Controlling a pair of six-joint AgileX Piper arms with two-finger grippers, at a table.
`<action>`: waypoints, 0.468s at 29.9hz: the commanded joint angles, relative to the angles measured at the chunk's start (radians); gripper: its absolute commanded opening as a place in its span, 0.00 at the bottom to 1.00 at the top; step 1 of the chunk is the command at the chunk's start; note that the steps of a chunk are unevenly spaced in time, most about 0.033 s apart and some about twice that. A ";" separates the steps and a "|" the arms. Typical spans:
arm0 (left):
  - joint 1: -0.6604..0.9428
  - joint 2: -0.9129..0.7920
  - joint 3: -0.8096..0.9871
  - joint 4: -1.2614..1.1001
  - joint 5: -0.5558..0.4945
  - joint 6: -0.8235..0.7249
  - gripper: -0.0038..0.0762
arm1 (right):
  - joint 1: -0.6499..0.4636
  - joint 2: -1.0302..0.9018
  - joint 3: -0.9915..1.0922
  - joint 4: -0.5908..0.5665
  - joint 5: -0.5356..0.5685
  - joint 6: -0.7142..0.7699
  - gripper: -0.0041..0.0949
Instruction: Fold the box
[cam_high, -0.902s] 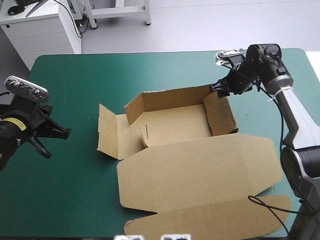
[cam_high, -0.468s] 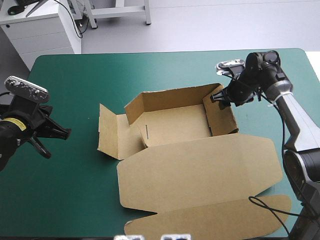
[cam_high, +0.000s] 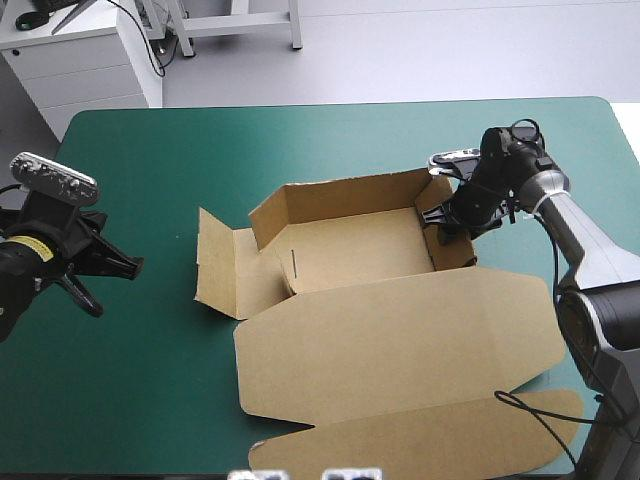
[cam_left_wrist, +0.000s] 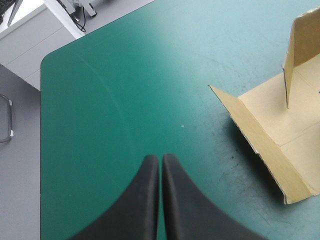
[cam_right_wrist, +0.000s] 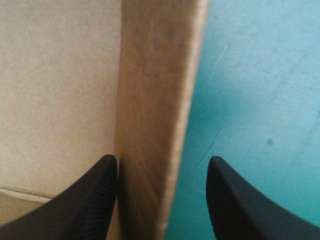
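Board lies near the middle of the table (cam_high: 300, 140), a little toward its right side: the box (cam_high: 350, 255) is a half-raised tray, its rear wall (cam_high: 340, 200) and right wall (cam_high: 455, 250) standing, its left panel (cam_high: 220, 270) splayed out, and the lid (cam_high: 400, 340) flat toward the near edge. We have the right gripper (cam_right_wrist: 163, 159) straddling the right wall, fingers apart, one inside the tray and one outside over the teal-green cover (cam_right_wrist: 260, 100); nothing is clamped yet. From so close we cannot say whether the inner finger (cam_right_wrist: 95, 195) touches the board, though it seems to sit just beside it. We judge the step in hand to be pinching this wall so it can be folded and tucked. To do it well we should centre the wall between the fingers before squeezing, bite only the upper edge, and close gently so the sheet neither creases nor drags the whole tray sideways. The left gripper (cam_left_wrist: 160, 158) hangs well apart over bare cover near the table's left edge, fingers together and holding nothing; we could bring it to the left panel to steady the tray.
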 joint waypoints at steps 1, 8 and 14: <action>0.002 -0.010 -0.023 -0.003 -0.051 -0.008 0.06 | -0.002 -0.023 -0.023 0.011 0.029 -0.016 0.44; 0.002 -0.010 -0.023 -0.003 -0.051 -0.008 0.06 | -0.002 -0.022 -0.028 0.065 0.032 -0.080 0.03; 0.002 -0.010 -0.023 -0.003 -0.051 -0.008 0.06 | -0.002 -0.058 -0.041 0.049 0.032 -0.088 0.02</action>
